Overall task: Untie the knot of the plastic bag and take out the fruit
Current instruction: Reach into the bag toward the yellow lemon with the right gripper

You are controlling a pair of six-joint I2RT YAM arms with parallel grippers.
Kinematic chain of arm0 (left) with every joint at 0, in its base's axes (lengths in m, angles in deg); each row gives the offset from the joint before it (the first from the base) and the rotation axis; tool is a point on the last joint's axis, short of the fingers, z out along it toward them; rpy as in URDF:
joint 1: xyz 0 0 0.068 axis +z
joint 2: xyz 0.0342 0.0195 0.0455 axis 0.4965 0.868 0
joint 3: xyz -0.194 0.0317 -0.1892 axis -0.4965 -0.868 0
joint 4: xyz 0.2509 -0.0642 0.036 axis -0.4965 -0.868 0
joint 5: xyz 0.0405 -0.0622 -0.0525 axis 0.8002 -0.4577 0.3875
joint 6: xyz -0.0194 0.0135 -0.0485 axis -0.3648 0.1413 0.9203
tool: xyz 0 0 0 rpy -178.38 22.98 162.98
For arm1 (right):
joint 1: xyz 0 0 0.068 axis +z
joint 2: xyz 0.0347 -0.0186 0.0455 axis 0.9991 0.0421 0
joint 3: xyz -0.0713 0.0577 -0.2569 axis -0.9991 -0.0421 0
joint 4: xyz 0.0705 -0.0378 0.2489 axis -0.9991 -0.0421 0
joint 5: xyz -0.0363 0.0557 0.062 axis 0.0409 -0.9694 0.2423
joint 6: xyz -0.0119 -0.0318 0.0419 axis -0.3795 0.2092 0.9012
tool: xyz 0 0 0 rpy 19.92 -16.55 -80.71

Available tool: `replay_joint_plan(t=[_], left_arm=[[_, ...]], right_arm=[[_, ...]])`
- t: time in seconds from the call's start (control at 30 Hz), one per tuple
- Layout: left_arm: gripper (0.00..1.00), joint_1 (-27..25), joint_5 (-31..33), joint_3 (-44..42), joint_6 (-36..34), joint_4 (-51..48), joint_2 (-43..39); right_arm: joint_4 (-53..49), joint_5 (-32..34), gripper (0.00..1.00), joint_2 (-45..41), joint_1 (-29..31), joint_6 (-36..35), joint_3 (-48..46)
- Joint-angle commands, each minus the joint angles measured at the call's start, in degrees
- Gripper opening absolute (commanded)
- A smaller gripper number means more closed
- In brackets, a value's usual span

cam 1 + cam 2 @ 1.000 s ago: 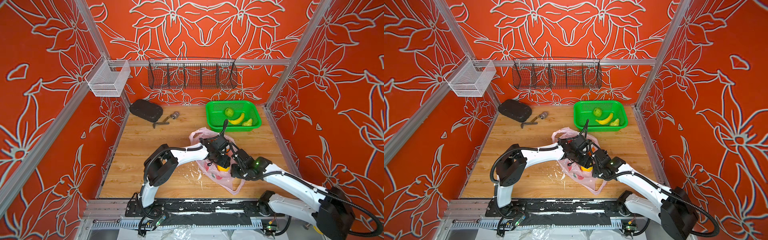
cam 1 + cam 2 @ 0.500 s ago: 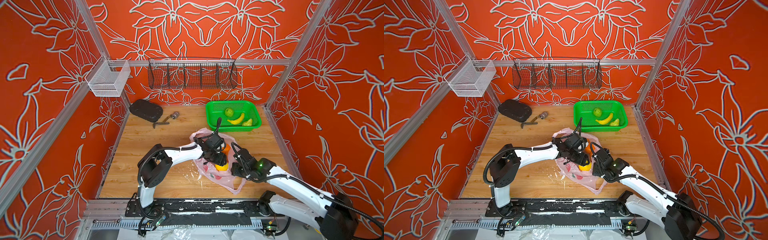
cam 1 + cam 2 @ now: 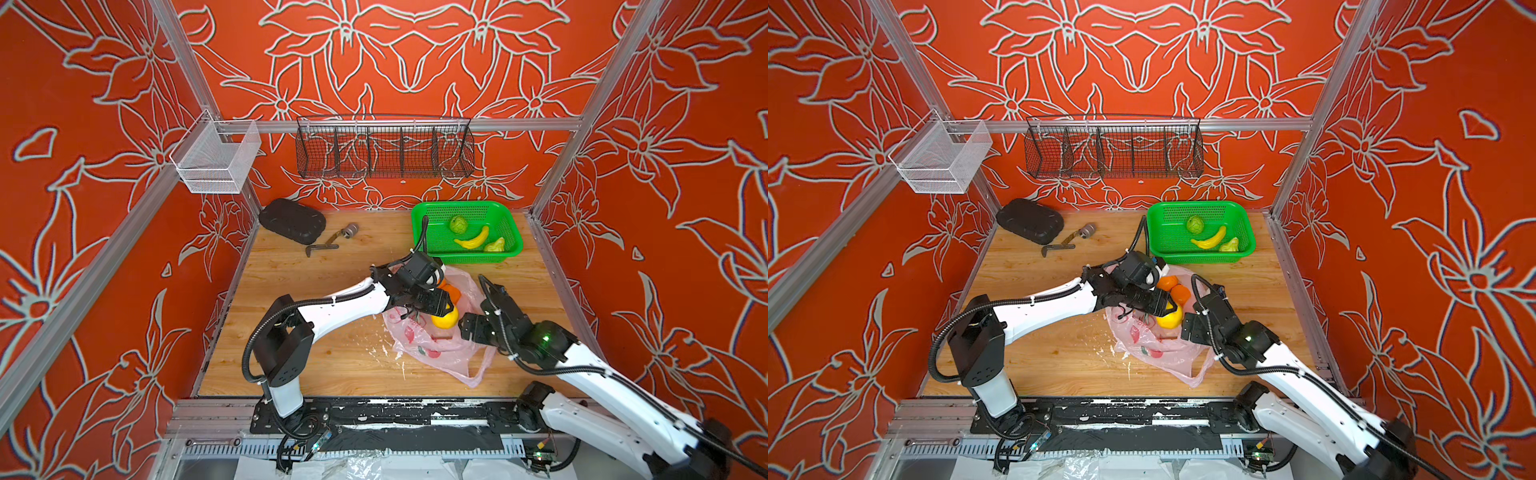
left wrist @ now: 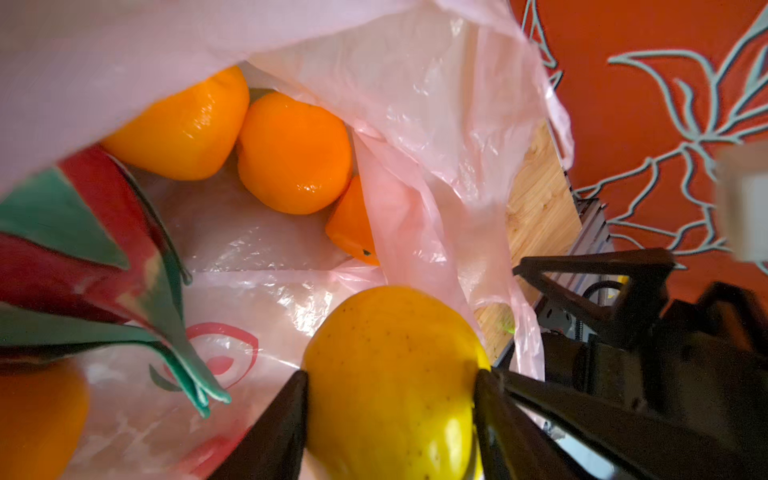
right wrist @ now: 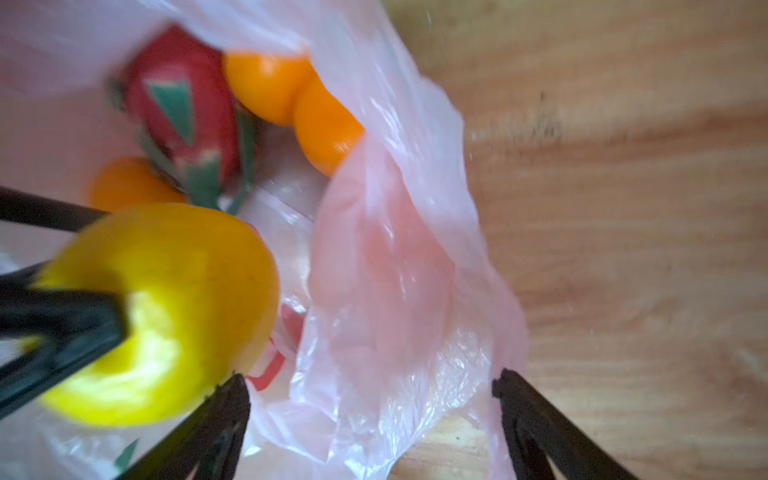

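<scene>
- Pink and crumpled, the plastic bag (image 3: 432,353) lies on the wooden table (image 3: 316,340), right of the middle and just near of the green basket (image 3: 469,260), with its mouth gaping open.
- My left gripper (image 4: 390,374) reaches in from the left and pinches the yellow-orange fruit (image 4: 395,345), one jaw pressed to each side (a snug hold, plain in the left wrist view).
- My right gripper (image 5: 368,386) sits just right of that fruit, jaws spread wide. A fold of the bag's wall lies between them, and neither jaw grips it.
- Farther inside the bag, the oranges (image 4: 291,153) lie touching one another, with the red-and-green dragon fruit (image 4: 95,249) beside them.
- In the basket rest a banana (image 3: 471,241) and two green fruits (image 3: 458,224).
</scene>
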Motion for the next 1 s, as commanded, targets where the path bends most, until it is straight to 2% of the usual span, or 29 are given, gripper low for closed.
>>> replay_joint_plan(t=[0.0,0.13,0.23,0.3,0.43,0.63,0.77,0.97], left_arm=[[0.27,1.9,-1.3,2.8,3.1,0.1,-3.7],[0.27,3.9,-4.1,5.1,4.4,0.4,-5.0],[0.27,4.7,-5.1,7.3,4.5,-0.4,-5.2],[0.27,4.9,-6.0,8.6,4.5,-0.7,-5.4],[0.27,5.0,-7.6,9.7,4.5,-0.8,-6.1],[0.27,4.9,-8.0,9.2,4.9,-0.7,-7.6],[0.27,5.0,-8.9,8.4,5.7,0.5,-8.5],[0.27,5.0,-9.5,8.6,6.0,0.5,-8.8]], right_arm=[[10.0,1.2,0.97,-8.1,0.0,-13.8,-1.0],[27.3,-5.3,0.97,-20.1,0.1,-32.6,-10.0],[42.1,-11.5,0.97,-25.0,0.0,-42.9,-17.6],[49.1,-13.8,0.97,-24.8,0.0,-46.6,-21.0],[57.5,-14.4,0.97,-17.5,-0.6,-50.2,-22.0],[72.9,-14.6,0.97,-6.1,-3.1,-48.9,-22.0],[77.9,-18.8,0.97,-1.0,-5.1,-48.0,-20.7],[82.1,-22.9,0.89,2.5,-7.1,-45.8,-19.6]])
